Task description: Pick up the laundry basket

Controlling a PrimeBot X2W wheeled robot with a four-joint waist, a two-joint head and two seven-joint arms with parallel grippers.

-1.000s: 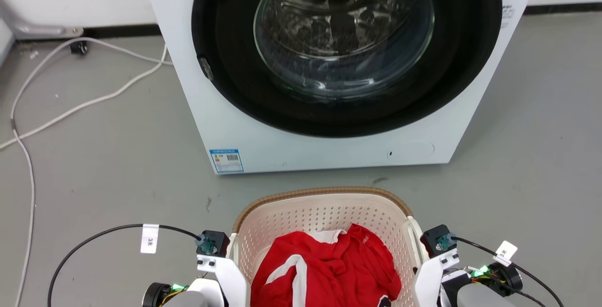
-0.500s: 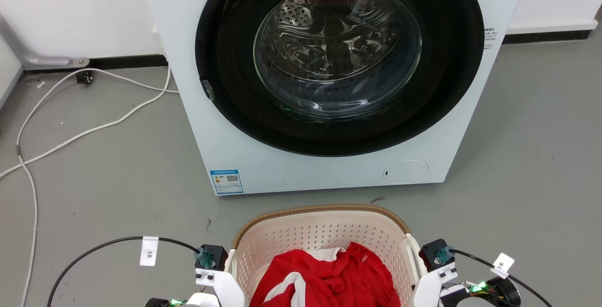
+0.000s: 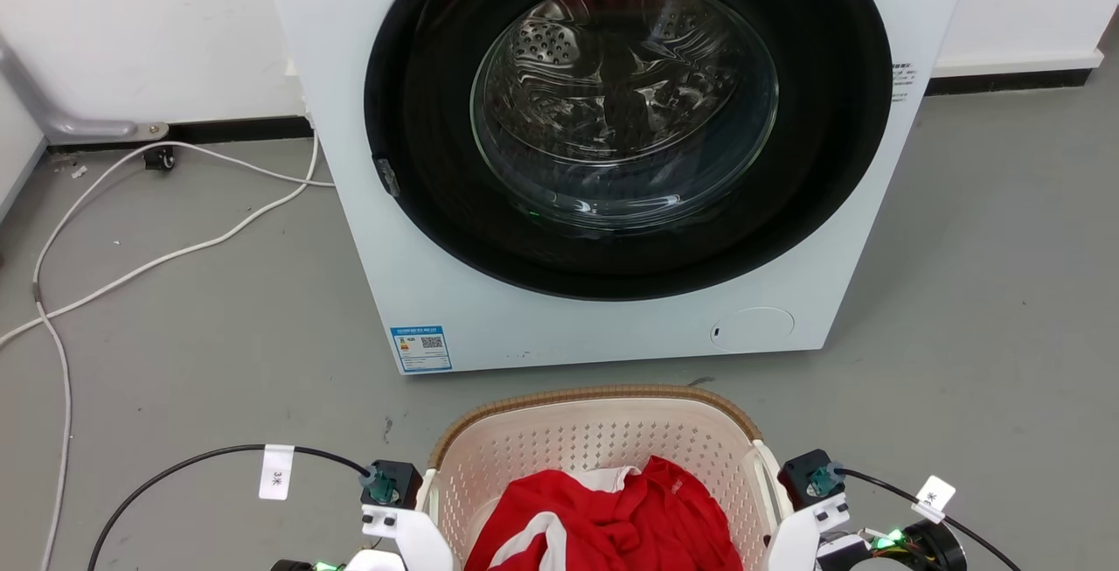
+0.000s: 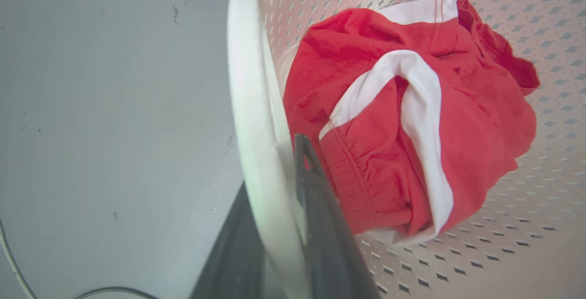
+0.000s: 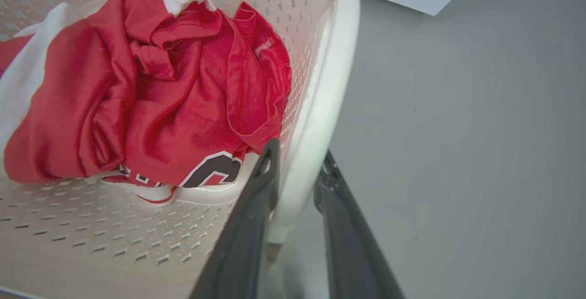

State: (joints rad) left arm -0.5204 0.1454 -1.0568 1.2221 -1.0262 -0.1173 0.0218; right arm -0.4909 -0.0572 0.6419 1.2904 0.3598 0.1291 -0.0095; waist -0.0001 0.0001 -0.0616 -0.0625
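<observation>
The laundry basket (image 3: 594, 440) is cream perforated plastic with a brown woven rim, low in the head view before the washing machine. It holds a crumpled red and white garment (image 3: 612, 518). My left gripper (image 4: 274, 166) is shut on the basket's white left handle (image 4: 249, 84), one dark finger inside the wall and one outside. My right gripper (image 5: 300, 152) is shut on the white right handle (image 5: 327, 74) in the same way. Both wrists (image 3: 393, 488) (image 3: 809, 475) flank the basket. Whether its base touches the floor is hidden.
A white front-loading washing machine (image 3: 603, 326) with a shut glass door (image 3: 625, 107) stands right behind the basket. White cables (image 3: 175, 252) trail over the grey floor at the left. A black cable (image 3: 175, 466) loops from my left wrist. Bare floor lies to the right.
The whole head picture has shifted down, so the camera has moved and more of the washing machine shows. The basket stays between my two grippers, sitting a little lower in the frame.
</observation>
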